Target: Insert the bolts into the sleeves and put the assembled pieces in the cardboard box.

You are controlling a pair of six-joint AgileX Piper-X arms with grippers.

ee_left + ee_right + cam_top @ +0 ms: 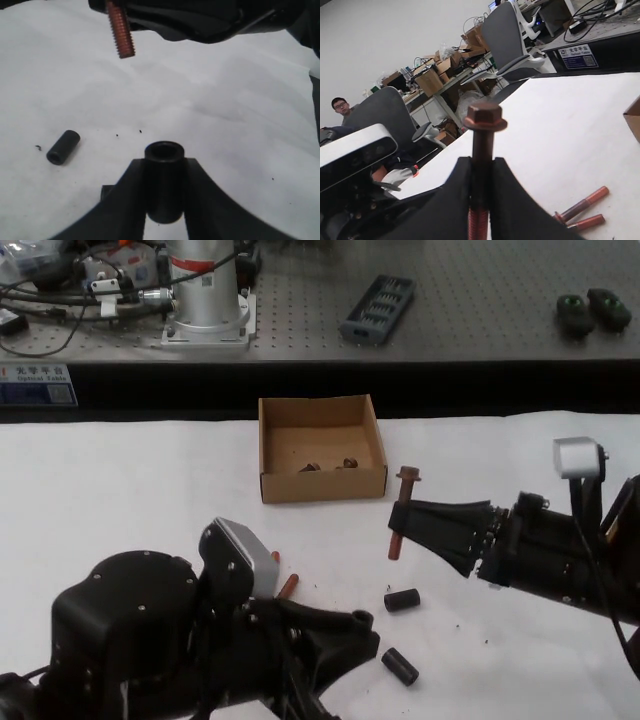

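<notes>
My right gripper (400,522) is shut on a copper bolt (402,510), held upright with its hex head (483,116) on top and its threaded end (120,31) hanging free above the white cloth. My left gripper (360,624) sits lower, near the front edge, shut on a black sleeve (164,186) with the open bore facing up. The bolt tip hangs apart from that sleeve, off to one side. Two loose sleeves (401,600) (399,665) lie on the cloth between the arms. Two spare bolts (580,212) lie near the left arm.
The open cardboard box (322,483) stands behind the grippers at mid-table, with a few dark pieces (327,465) inside. A raised metal bench with a pillar (203,285) and a black tray (377,306) runs along the back.
</notes>
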